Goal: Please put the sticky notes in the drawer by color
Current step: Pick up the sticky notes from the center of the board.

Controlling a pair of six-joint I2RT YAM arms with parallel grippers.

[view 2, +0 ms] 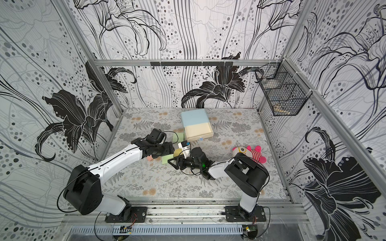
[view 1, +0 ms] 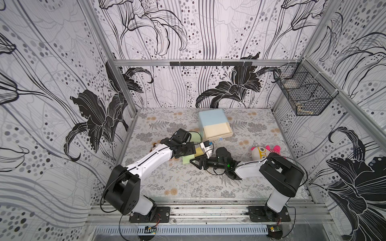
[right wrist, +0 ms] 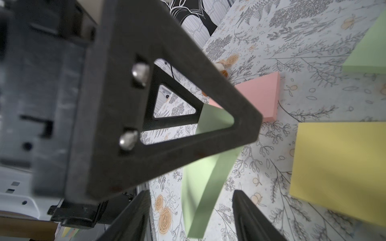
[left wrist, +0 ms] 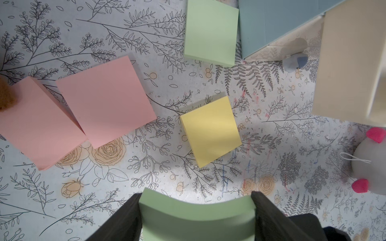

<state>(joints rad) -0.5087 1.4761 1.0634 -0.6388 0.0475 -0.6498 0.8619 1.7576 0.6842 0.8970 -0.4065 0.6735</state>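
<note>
Now, the table is read as a clock in the top views, with 12 at the back wall.

- 9 o'clock, under the left arm: a pink pad and a second pink pad lie flat with edges touching.
- Just 9-side of centre: the left gripper is clamped on the held green pad, which bows between its fingers.
- Near centre: the yellow pad lies flat.
- Reaching in from 3 o'clock: the right gripper has its jaws partly spread. They straddle the same green pad, with a gap showing on each side.
- 11 o'clock: the loose green pad lies flat, just beside the drawer chest.
- 12 o'clock: the chest has one cream drawer pulled out toward 6.
- 3 o'clock: plush toy.
- 2 o'clock: wire basket, up on the wall.
</note>
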